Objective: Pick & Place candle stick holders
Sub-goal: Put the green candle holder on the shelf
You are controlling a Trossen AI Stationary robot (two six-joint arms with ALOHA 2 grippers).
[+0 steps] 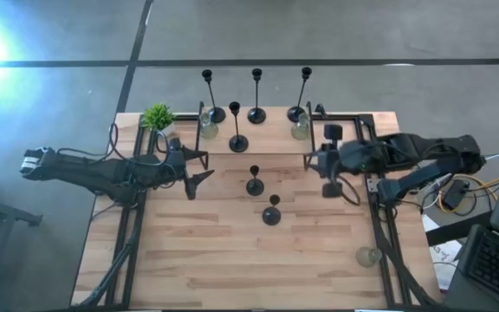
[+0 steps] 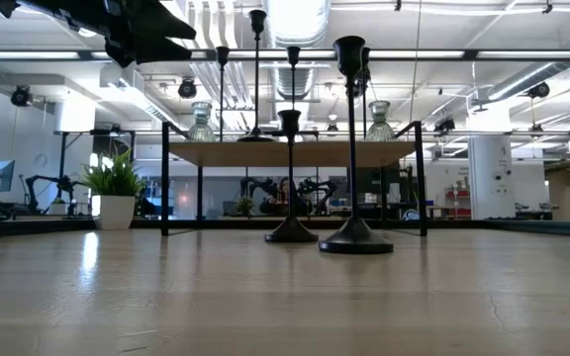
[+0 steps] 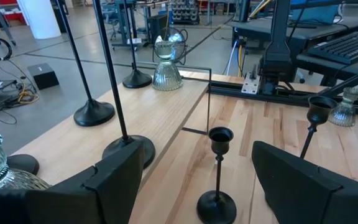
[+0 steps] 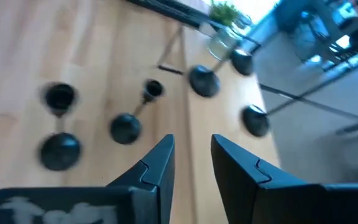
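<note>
Near the tabletop's [image 1: 189, 260] middle, two short black candle stick holders [image 1: 255, 185] stood upright between both arms, nearer the left end effector [image 1: 199, 167], which was spread wide, while the right end effector [image 1: 317, 161] hovered empty, partly parted.

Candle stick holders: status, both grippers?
Left gripper open, empty, hovering left of two short black holders mid-table. Right gripper empty, jaws narrowly apart, off to their right. Tall holders and glass ones on the rear shelf. Nothing in the way.

Left pincer [image 1: 199, 170] spread wide; right pincer [image 1: 312, 162] narrowly parted, empty.
</note>
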